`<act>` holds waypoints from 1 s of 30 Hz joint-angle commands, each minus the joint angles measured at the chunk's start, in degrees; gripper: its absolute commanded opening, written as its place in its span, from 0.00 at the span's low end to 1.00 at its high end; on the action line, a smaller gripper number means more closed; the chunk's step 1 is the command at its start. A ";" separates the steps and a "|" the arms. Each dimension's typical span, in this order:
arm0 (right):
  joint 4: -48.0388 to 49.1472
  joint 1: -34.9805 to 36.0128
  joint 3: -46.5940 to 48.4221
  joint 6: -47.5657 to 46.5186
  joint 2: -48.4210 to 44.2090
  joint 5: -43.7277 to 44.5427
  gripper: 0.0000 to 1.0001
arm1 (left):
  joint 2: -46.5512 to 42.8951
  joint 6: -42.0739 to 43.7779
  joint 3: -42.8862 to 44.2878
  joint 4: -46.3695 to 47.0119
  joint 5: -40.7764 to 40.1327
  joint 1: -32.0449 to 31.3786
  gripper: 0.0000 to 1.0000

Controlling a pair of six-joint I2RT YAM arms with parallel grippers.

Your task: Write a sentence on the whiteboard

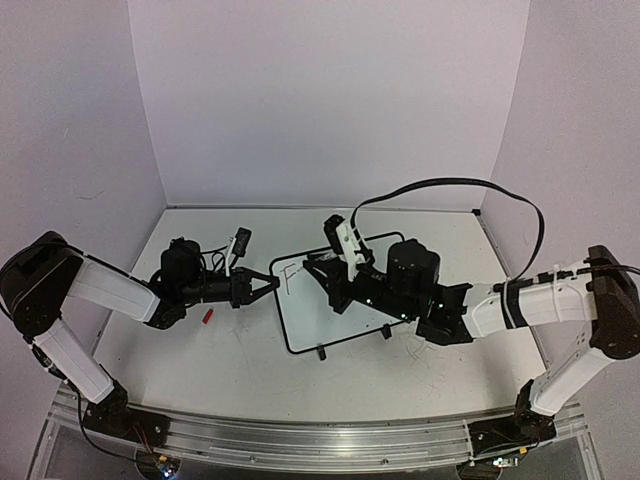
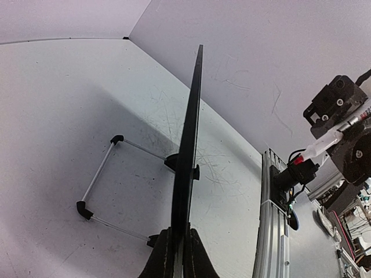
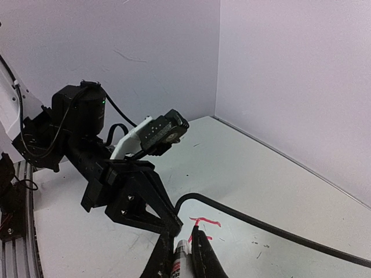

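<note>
The whiteboard (image 1: pixel 345 310) lies near the table's middle, white with a thin black frame. My left gripper (image 1: pixel 272 282) is shut on its left edge. In the left wrist view the whiteboard (image 2: pixel 188 145) shows edge-on, rising from between the shut fingers of the left gripper (image 2: pixel 181 231). My right gripper (image 1: pixel 322 270) is over the board's upper left part, shut on a marker. In the right wrist view the marker (image 3: pixel 181 259) sits between the fingers of the right gripper (image 3: pixel 182 234), beside short red strokes (image 3: pixel 206 222) on the whiteboard (image 3: pixel 261 252). The marker's tip is hidden.
A small red cap (image 1: pixel 208 316) lies on the scratched grey table left of the board, under my left arm. A wire stand with black feet (image 2: pixel 98 174) sticks out from the board. The metal rail (image 1: pixel 300 435) runs along the near edge. Walls close in the back and both sides.
</note>
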 commanded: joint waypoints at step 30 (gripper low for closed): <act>-1.77 -1.74 4.45 4.02 6.91 5.23 0.00 | -1.77 1.92 2.35 -1.98 -1.20 -0.25 0.00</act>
